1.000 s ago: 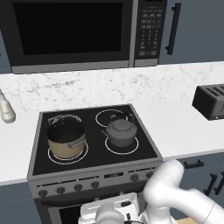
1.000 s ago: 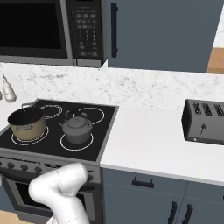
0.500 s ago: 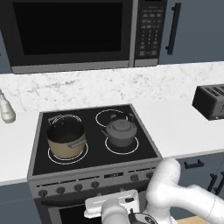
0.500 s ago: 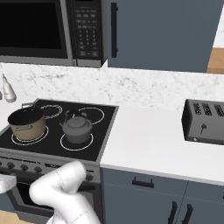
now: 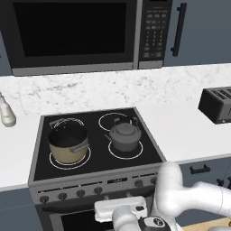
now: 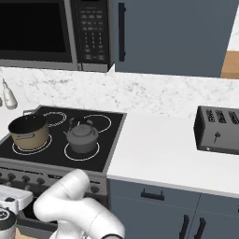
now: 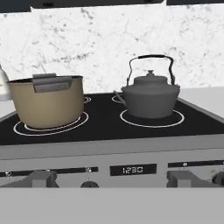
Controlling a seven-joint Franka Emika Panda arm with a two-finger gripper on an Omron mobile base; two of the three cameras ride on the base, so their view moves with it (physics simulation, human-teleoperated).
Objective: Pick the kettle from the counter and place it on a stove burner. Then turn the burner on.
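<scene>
The dark grey kettle (image 5: 125,136) (image 6: 82,137) (image 7: 151,98) stands upright on the front right stove burner (image 5: 141,152) (image 7: 175,119) of the black cooktop, its handle arched above the lid. The white marble counter (image 5: 180,126) (image 6: 158,149) runs along both sides of the stove. My gripper (image 5: 118,209) (image 6: 10,200) hangs low in front of the oven door, below the knob panel, facing the stove. It is well clear of the kettle and holds nothing. Its fingertips show at the lower left and right in the hand view.
A tan pot (image 5: 67,144) (image 6: 29,132) (image 7: 47,101) sits on the front left burner. Knobs (image 7: 41,178) and a clock display (image 7: 132,169) line the stove front. A black toaster (image 5: 219,104) (image 6: 218,129) stands on the right counter, a bottle (image 5: 6,113) on the left, a microwave (image 5: 72,34) above.
My hand has risen a little in front of the oven door toward the knob panel. Kettle and pot have not moved.
</scene>
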